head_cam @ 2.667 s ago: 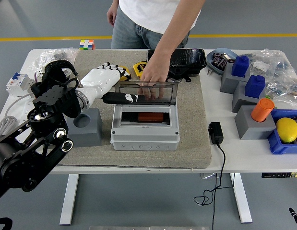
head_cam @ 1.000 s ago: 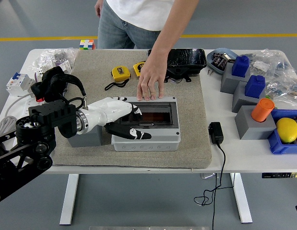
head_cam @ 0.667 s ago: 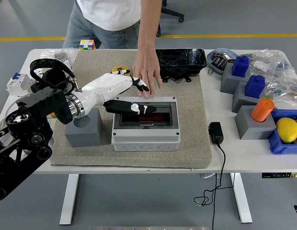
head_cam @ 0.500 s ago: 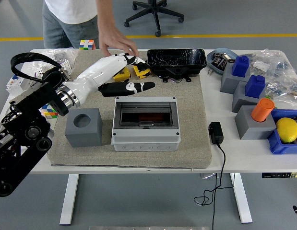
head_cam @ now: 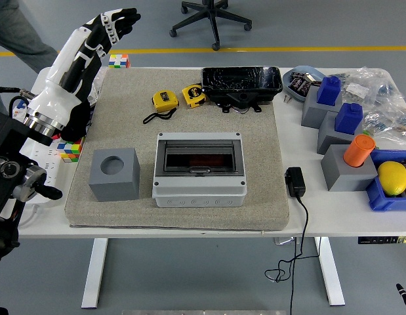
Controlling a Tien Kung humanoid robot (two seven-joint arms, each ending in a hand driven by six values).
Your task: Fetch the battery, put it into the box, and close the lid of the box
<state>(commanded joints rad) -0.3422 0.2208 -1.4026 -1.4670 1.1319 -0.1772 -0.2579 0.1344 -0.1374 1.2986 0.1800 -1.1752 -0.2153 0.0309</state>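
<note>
The grey box (head_cam: 199,169) sits mid-mat with its smoky clear lid shut flat. Through the lid a dim orange-red battery (head_cam: 201,159) shows inside. My left hand (head_cam: 117,20), white with black fingertips, is raised high at the upper left, well away from the box, fingers loosely extended and holding nothing. The right hand is out of sight but for a fingertip at the lower right edge. The person has nearly left the scene; only a grey trouser leg (head_cam: 19,29) shows at the top left corner.
A grey cube with a round hole (head_cam: 113,173) stands left of the box. Two yellow tape measures (head_cam: 179,98) and a black tray (head_cam: 243,81) lie behind it. A black adapter (head_cam: 295,181) and grey stands with blue and orange pieces (head_cam: 344,141) are on the right.
The lid went from upright to shut under my left hand and the person's hand. My left arm then swung up and left, away from the box. The person walked off to the left.
</note>
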